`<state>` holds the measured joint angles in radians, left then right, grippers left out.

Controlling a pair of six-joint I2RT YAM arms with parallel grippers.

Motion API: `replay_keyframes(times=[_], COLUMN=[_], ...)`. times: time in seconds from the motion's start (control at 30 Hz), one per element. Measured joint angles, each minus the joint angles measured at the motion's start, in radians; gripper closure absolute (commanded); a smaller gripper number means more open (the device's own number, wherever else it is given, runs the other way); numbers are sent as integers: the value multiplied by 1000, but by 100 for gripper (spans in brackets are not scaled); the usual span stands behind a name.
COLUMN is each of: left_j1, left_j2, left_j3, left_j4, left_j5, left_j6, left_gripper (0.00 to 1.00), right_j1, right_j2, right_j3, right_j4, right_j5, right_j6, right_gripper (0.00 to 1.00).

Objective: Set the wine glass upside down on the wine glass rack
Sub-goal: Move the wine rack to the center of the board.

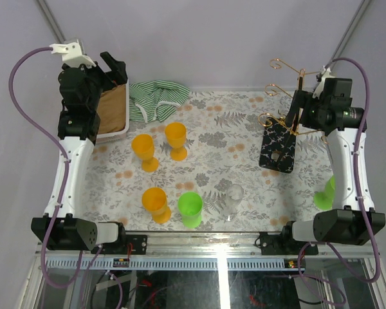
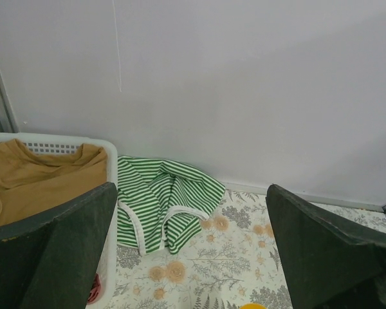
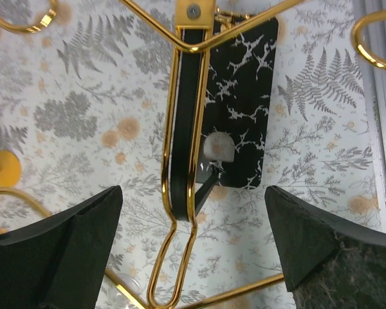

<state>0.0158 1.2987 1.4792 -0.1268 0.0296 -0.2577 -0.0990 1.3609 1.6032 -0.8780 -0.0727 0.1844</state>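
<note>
Overhead: the wine glass point(image 1: 233, 199) stood untouched near the front edge, well apart from the rack point(image 1: 278, 147).
Left wrist: the left claw point(image 2: 192, 193) was apart and empty, evidently parked beside the basket point(image 2: 51, 143).
Right wrist: the right claw point(image 3: 190, 196) was apart and empty above the rack.

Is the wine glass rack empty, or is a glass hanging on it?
Empty. The wine glass rack has bare gold hooks in the top and right wrist views; the clear wine glass sits on the table.
</note>
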Motion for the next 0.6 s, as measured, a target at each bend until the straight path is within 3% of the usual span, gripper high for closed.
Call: replay_keyframes(times=[0.6], left_j1=[0], left_j2=[0], left_j3=[-18], left_j4=[1], left_j5=[-1], left_j6=[0], left_gripper=[0], right_j1=[0], right_j2=[-32], right_j3=[-210], right_j4=[272], right_j5=[-116], right_j6=[0], right_gripper=[1])
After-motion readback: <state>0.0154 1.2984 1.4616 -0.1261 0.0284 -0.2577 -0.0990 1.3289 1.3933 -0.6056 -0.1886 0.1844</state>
